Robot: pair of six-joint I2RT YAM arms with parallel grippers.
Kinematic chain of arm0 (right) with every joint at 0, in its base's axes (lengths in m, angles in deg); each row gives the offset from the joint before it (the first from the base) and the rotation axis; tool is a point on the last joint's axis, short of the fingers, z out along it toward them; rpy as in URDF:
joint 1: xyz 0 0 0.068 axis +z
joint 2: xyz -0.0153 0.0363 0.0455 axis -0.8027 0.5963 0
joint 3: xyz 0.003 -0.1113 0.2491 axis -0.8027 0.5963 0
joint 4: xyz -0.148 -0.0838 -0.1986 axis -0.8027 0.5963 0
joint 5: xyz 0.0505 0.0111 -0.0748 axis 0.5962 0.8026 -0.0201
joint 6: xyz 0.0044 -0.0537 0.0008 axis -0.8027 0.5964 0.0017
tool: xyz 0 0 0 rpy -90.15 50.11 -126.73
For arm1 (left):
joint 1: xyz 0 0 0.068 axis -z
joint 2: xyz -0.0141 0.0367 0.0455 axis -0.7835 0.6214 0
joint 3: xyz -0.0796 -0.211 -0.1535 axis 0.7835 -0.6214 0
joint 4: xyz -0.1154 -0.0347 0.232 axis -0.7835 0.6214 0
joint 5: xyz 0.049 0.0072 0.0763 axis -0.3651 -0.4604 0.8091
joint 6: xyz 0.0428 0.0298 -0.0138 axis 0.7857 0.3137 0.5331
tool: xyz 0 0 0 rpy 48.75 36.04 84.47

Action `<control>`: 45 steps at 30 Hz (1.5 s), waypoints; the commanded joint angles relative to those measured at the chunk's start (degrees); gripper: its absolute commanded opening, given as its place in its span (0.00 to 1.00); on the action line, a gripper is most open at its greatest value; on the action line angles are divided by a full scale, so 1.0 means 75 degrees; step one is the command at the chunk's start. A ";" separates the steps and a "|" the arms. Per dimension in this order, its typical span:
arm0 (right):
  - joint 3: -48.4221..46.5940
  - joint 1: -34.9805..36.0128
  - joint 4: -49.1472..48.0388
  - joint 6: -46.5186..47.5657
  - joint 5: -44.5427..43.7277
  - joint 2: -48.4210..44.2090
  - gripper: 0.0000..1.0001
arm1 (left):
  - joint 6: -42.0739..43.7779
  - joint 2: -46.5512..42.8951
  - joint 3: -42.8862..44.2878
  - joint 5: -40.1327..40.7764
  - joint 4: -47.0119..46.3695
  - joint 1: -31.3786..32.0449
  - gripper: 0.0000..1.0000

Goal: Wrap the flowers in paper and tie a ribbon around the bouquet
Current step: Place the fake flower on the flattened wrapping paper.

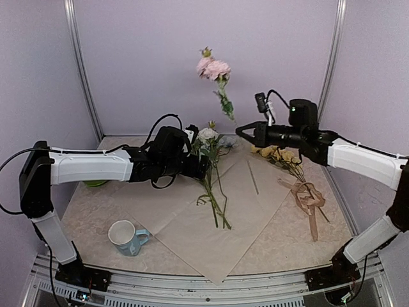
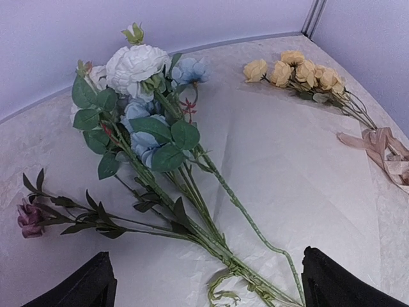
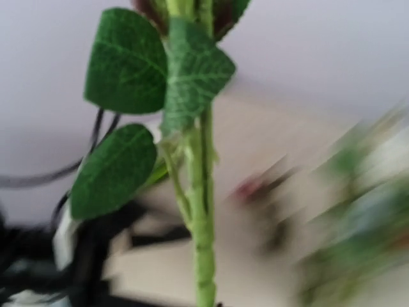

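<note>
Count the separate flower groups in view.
4: pink stem held up in the right gripper; white-and-blue bunch on the paper; yellow spray by the ribbon; purple stem left of the bunch. Left arm may hide more.

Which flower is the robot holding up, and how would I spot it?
Start at the cream paper spread across the table. Above its far edge the right gripper holds one green stem up against the back wall. At its top is the pink flower, the only bloom in the air; the other flowers lie flat.
</note>
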 commanded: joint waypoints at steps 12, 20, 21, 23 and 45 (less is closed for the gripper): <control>-0.0678 0.1749 -0.1000 -0.3089 -0.1936 0.3950 0.00 | -0.0598 -0.0696 -0.0791 0.0003 -0.0317 -0.0502 0.99; -0.0886 0.1752 -0.0136 -0.2397 -0.2416 0.3877 0.46 | -0.0546 -0.0603 -0.0789 0.0018 -0.0336 -0.0534 0.99; -0.0845 0.1753 -0.0042 -0.2245 -0.2612 0.3693 0.49 | -0.0544 -0.0587 -0.0777 0.0030 -0.0337 -0.0537 0.99; -0.0693 0.1727 0.0139 -0.1862 -0.3038 0.3247 0.55 | -0.0545 -0.0558 -0.0770 0.0019 -0.0318 -0.0537 0.99; -0.2458 -0.3203 0.6002 0.1645 -0.4412 0.4096 0.95 | -0.0465 -0.0469 -0.0717 0.0068 -0.0206 -0.0485 0.99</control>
